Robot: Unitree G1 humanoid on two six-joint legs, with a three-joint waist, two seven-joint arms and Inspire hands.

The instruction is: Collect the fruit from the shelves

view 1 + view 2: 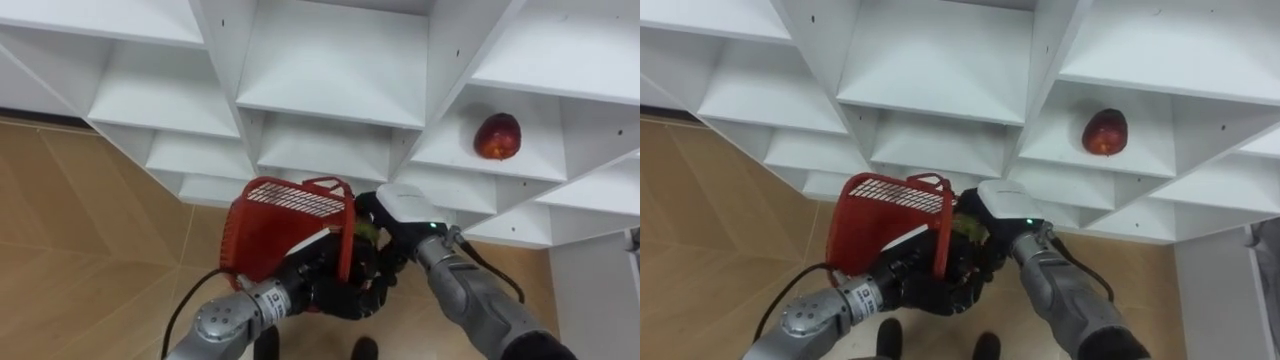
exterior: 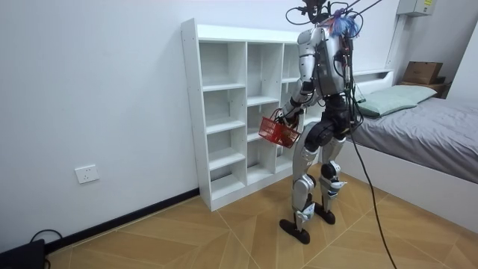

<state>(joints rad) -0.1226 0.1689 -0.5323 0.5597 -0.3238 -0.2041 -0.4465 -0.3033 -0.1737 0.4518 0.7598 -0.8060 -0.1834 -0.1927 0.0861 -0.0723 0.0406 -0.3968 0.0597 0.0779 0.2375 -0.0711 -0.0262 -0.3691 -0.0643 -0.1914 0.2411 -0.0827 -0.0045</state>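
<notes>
I stand in front of a white shelf unit [image 1: 330, 70] [image 2: 224, 112]. My left hand [image 1: 335, 285] [image 1: 930, 285] is shut on the handle of a red mesh basket [image 1: 285, 225] [image 1: 885, 225] [image 2: 280, 133], held at waist height in front of the lower shelves. My right hand [image 1: 405, 205] [image 1: 1005, 200] hangs over the basket's right rim, its fingers opening to let go of a small green fruit [image 1: 365, 230] [image 1: 970, 228]. A red apple [image 1: 497, 136] [image 1: 1105, 131] lies alone in a shelf compartment up and to the right of both hands. The basket's inside is hidden.
The other shelf compartments show bare white boards. Wooden floor [image 1: 90, 230] spreads to my left and below. A bed [image 2: 418, 127] with a grey cover stands close behind me in the room view, and a white wall [image 2: 97, 90] runs beside the shelves.
</notes>
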